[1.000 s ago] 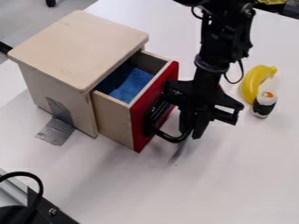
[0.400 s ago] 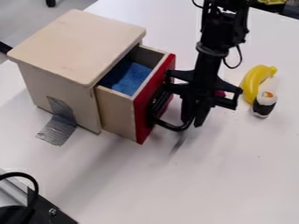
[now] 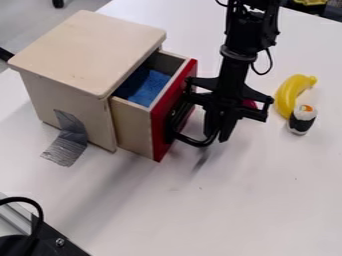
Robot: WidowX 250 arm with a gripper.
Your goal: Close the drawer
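White tabletop point(image 3: 267, 210) under everything, and the black claw point(image 3: 217, 137) hangs right by the curved black handle point(image 3: 194, 143) of the red-fronted drawer point(image 3: 160, 140)! That drawer sits just beside the claw, partway out of its wooden cabinet point(image 3: 93, 55), blue cloth point(image 3: 148, 91) inside. How wide the claw is, or whether it's gripping anything, I can't tell. Off its other side, a banana point(image 3: 287, 96) and sushi roll point(image 3: 302, 121).

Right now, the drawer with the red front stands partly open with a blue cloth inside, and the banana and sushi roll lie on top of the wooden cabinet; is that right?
Not quite: the camera view shows the banana and sushi roll on the white table, not on the cabinet. The red-fronted drawer is partly open with blue cloth inside, as you say.
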